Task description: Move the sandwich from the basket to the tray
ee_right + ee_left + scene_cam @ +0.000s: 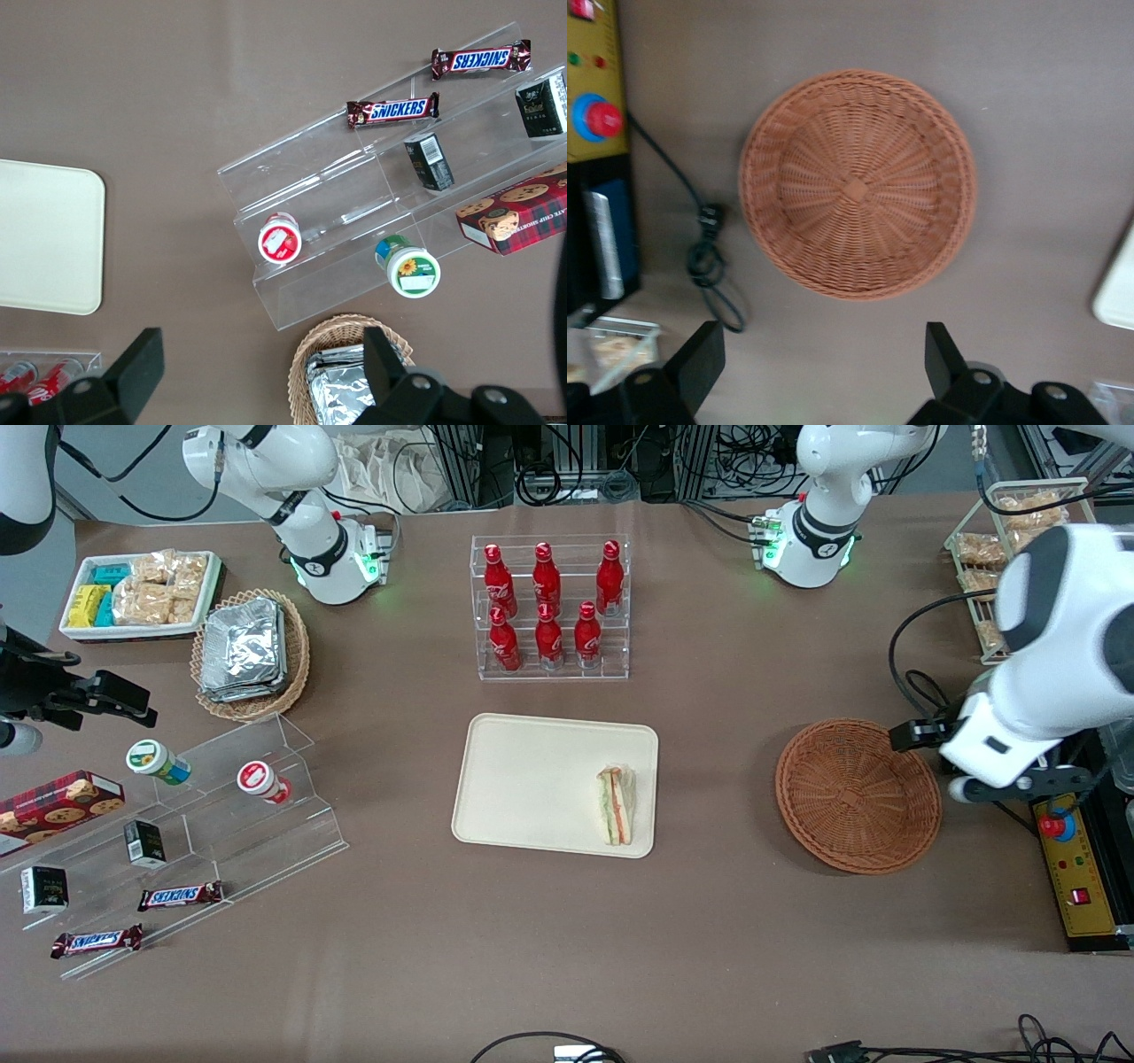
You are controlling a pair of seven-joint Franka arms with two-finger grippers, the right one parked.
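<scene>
The sandwich (pixel 617 806), a pale wedge with green and orange-red layers, lies on the cream tray (pixel 532 779), near the tray's edge toward the working arm's end. The round reddish-brown basket (pixel 858 795) has nothing in it; its whole woven bottom (pixel 855 186) shows in the left wrist view. My left gripper (pixel 824 363) hangs high over the bare table just beside the basket's rim, open wide with nothing between its black fingers (pixel 700 354). A corner of the tray (pixel 1118 285) shows past the basket.
A clear rack of red bottles (pixel 549 607) stands farther from the camera than the tray. A yellow control box with a red button (pixel 1067 850) and a looped cable (pixel 709 266) lie beside the basket. A tan basket of foil packs (pixel 248 651) and acrylic snack shelves (pixel 186 824) sit toward the parked arm's end.
</scene>
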